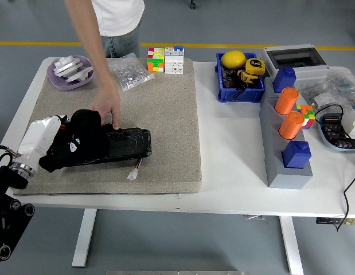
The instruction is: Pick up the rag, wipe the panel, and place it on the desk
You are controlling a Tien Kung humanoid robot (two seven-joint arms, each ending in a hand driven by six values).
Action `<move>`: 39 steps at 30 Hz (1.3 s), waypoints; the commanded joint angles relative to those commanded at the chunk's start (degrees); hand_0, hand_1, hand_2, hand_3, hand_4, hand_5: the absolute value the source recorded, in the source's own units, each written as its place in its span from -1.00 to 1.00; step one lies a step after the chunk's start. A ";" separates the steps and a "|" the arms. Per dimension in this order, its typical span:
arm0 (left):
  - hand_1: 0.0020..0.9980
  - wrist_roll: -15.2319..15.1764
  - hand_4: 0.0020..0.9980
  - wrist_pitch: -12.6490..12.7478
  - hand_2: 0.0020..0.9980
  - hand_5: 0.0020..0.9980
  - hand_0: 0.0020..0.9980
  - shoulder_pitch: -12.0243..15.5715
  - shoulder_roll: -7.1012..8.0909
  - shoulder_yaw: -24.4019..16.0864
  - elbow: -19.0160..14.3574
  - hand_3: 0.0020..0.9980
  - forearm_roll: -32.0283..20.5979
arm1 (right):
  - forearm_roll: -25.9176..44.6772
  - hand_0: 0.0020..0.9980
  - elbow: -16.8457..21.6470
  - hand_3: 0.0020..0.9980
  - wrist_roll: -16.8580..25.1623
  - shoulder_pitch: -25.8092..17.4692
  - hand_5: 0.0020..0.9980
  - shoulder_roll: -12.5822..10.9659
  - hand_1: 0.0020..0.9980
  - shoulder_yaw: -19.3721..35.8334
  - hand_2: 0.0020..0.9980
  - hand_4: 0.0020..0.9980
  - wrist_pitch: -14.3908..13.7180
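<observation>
A: Near the mat's left edge, what did the left hand [42,140] have?

B: It sat w/ the black rag [78,137] bunched under it, on the left end of the black panel [123,144]. White back of the hand was all that showed; fingers buried in cloth, so can't tell how far curled or if they really gripped it. Prob mid-wipe, judging by rag on panel.

A: And the panel itself?

B: Lay flat on the tan mat [166,114], toward its front-left part. A person's hand [106,107] reached from the far side, fingertips pressing the panel's far edge just right of the rag.

A: Risks?

B: Rag and the person's fingers were nearly touching, so another stroke to the right could bump them. If that hand let go, the panel could slide w/ the rag toward the mat's left edge. A small white connector [133,172] on thin wires hung off the panel's front edge; cloth might snag it.

A: Anything further right?

B: Blue bin [240,91] w/ yellow items mid-tabletop, grey block w/ orange cylinders [289,112] near the right edge. Not in play.

A: What couldn't you make out?

B: Right arm wasn't visible at all. Left arm cut off at the lower left corner. Panel's left end hidden under the rag, so how clean it was, unknown.
</observation>
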 joint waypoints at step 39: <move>-0.55 1.90 -0.95 0.44 0.01 -1.00 -0.38 -3.20 0.35 11.09 -3.68 -0.16 2.25 | -0.39 0.08 0.00 0.18 0.04 0.30 -0.01 -0.06 0.14 0.79 0.28 1.00 0.02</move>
